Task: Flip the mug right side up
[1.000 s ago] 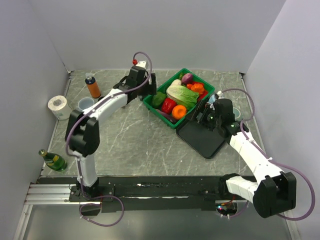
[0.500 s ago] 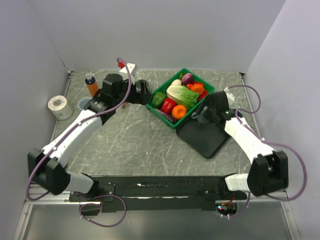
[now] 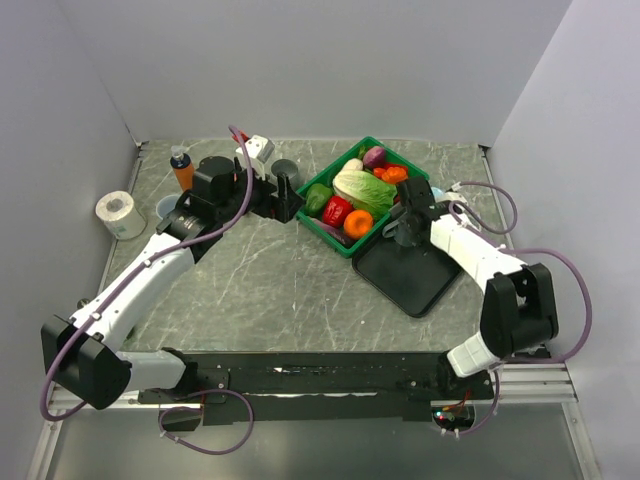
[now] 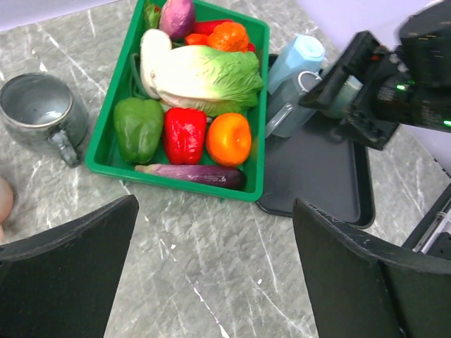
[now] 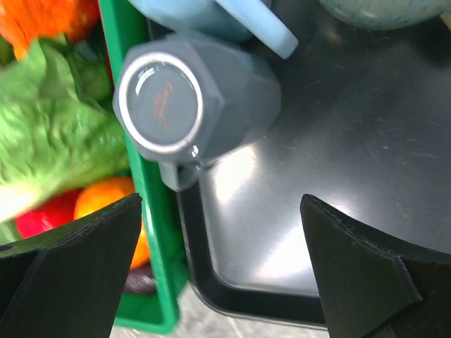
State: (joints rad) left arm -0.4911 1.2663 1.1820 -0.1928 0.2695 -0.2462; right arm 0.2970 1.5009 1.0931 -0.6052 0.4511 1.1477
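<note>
- White paper roll (image 3: 119,213) and orange-bodied bottle (image 3: 185,175) noted at far left of the grey marbled table (image 3: 270,290). Well apart from the work, no bearing on it.
- Grey speckled mug (image 4: 39,109) seen just beside the left wall of the basket, already mouth up. Judged not to be the item in question.
- Left gripper (image 4: 215,208) found hovering over bare table left of centre, near that mug. Fingers wide apart in the left wrist view, nothing between them.
- Green plastic basket (image 4: 262,105) of vegetables at centre. Not touched by either arm.
- Blue-grey faceted ceramic mug (image 5: 190,105) located on the black plastic tray (image 5: 317,176), at the tray's far end, close against the basket wall. Glazed foot ring facing up, mouth down, handle turned toward the basket.
- Pale-blue container (image 4: 297,58) lying just behind the mug. Contact between the two cannot be told.
- Right gripper (image 5: 220,211) positioned directly above the inverted mug, fingers spread wide either side, no contact made.
- Progress judged as approach only, with none of the turn itself done. Remaining: descend, close on the mug body, lift clear of the tray, rotate to mouth up, set down and release.
- Risk judged: little room for a finger on the basket side. Possible knock to the pale-blue container on lifting.
</note>
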